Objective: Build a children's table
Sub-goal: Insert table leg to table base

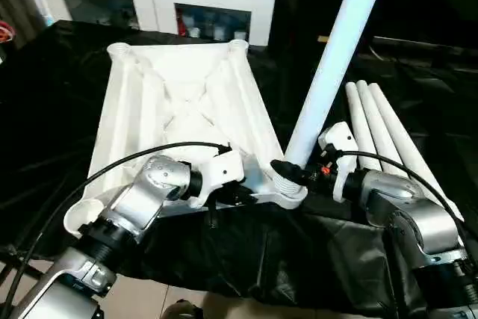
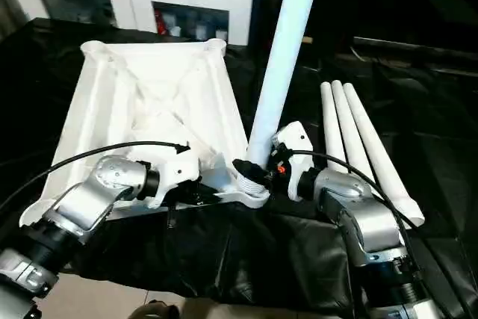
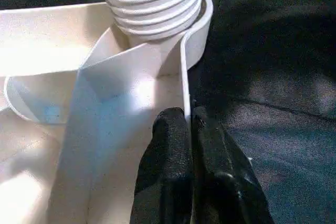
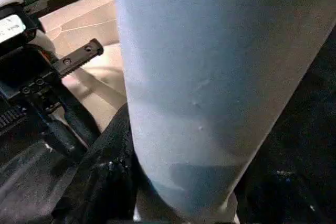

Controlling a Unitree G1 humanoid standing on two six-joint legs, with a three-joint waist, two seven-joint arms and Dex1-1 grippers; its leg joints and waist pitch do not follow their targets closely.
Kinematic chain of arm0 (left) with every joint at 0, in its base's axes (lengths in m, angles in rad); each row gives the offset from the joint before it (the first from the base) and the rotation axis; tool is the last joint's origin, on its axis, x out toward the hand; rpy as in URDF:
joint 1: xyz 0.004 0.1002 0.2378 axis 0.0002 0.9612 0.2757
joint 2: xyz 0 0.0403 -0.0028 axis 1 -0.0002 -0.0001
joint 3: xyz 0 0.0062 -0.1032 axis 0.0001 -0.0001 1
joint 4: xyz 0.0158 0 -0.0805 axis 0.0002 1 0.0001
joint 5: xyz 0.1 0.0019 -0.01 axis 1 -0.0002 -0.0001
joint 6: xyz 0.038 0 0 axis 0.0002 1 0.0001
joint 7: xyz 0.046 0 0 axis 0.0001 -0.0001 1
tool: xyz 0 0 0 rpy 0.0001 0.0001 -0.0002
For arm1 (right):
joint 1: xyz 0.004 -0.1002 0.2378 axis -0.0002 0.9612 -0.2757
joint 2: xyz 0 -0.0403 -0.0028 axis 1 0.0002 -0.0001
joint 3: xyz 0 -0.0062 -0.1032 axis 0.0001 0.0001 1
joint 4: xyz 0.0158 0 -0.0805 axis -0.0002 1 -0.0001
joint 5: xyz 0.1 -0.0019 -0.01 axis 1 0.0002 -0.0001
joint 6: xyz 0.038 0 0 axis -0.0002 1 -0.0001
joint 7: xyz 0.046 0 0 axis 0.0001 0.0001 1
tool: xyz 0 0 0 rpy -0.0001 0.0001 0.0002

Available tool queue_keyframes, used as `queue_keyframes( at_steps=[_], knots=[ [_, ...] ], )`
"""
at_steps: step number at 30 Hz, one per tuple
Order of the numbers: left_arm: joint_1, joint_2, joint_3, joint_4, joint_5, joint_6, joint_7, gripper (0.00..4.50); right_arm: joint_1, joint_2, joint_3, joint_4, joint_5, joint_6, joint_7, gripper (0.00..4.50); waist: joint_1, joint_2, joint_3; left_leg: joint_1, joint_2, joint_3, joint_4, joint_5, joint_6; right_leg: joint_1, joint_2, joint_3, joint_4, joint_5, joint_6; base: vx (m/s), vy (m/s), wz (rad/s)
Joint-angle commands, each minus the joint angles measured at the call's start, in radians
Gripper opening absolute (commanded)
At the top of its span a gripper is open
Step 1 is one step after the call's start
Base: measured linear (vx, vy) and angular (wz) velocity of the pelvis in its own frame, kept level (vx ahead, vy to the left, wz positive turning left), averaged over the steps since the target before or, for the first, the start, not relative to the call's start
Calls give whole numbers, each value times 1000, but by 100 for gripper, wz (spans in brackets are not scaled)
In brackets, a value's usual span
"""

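The table top [image 1: 187, 102] lies ribs-up on the black sheet [image 1: 60, 110]. The left gripper [image 3: 188, 124] is pinched onto its near rim, and the right gripper [image 1: 287, 169] seems clamped around the upright leg [image 1: 328, 72] at the corner socket [image 1: 287, 196]. Three spare legs [image 1: 388, 140] lie beside it.

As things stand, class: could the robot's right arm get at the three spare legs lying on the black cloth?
Probably not yet. The three spare legs lie unobstructed beside that arm, but the right gripper is clamped on the upright leg in the tabletop's corner socket.
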Motion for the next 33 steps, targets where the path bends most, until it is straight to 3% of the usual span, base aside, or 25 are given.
queue_keyframes(
  at_steps=[1, 6, 12, 20, 33],
  knots=[
    [-10, -24, -34, -1, -4, -41, -43, 0, 21, -18, 20, 7, -14, 31, 15, 192, -8, -3, -64, 32, 62, -26, -89, -238, -26, 15, -52, 28, -74, -246, -198, 0, 0, 0],
    [-10, -21, -29, -5, -8, -49, -59, 0, 27, -25, 26, 14, -25, 22, 21, 192, -7, -3, -66, 30, 62, -26, -89, -234, -25, 17, -54, 27, -73, -240, -202, 0, 0, 0],
    [-1, -10, -26, -30, -25, -44, -96, 0, 19, -22, 36, 33, -37, 27, 11, 192, -8, -2, -60, 32, 63, -28, -93, -265, -34, 12, -54, 28, -79, -286, -192, 0, 0, 0],
    [12, -10, -24, -33, -14, -41, -88, 0, 30, -34, 55, 27, -52, 65, 19, 192, -11, -2, -53, 31, 63, -27, -95, -263, -28, 11, -52, 29, -77, -252, -198, 0, 0, 0],
    [-29, -31, -1, 51, 41, -63, -20, 0, 76, -75, 27, -54, -28, 99, 22, 192, -13, 11, -41, 44, 66, -39, -106, -444, -79, -5, -58, 34, -104, -455, -147, 0, 0, 0]
  ],
)
